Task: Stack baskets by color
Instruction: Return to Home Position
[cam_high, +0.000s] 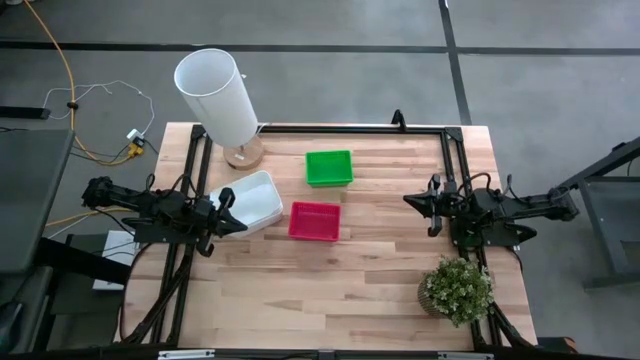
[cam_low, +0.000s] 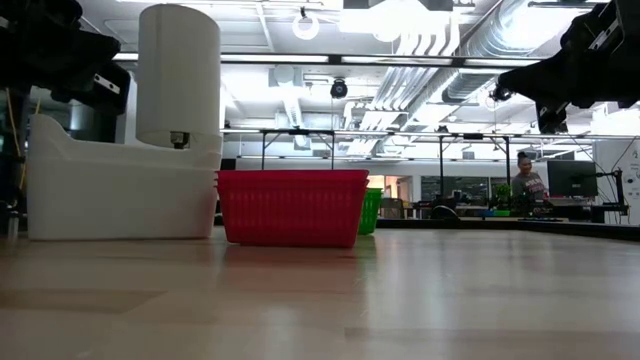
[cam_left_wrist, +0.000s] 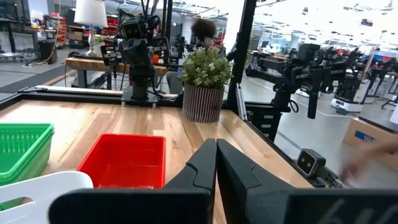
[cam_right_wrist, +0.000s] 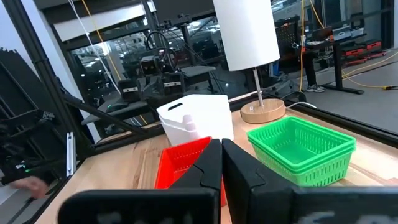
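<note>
Sorting looks finished: white baskets (cam_high: 252, 198) nested by the tabletop's (cam_high: 380, 290) left edge, red baskets (cam_high: 315, 221) mid-tabletop, green baskets (cam_high: 329, 167) nearer the far edge, so left claw (cam_left_wrist: 216, 163), beside the white stack, and right claw (cam_right_wrist: 221, 158), near the right edge, hang clenched and empty, clear of the piles.

A grey floor (cam_high: 330, 25) is surrounding the wooden table (cam_high: 350, 290), a yellow cable (cam_high: 65, 60) is trailing beyond its far left corner, and ceiling lights (cam_low: 400, 62) are shining over distant desks (cam_low: 580, 226) and a person (cam_low: 527, 180).
</note>
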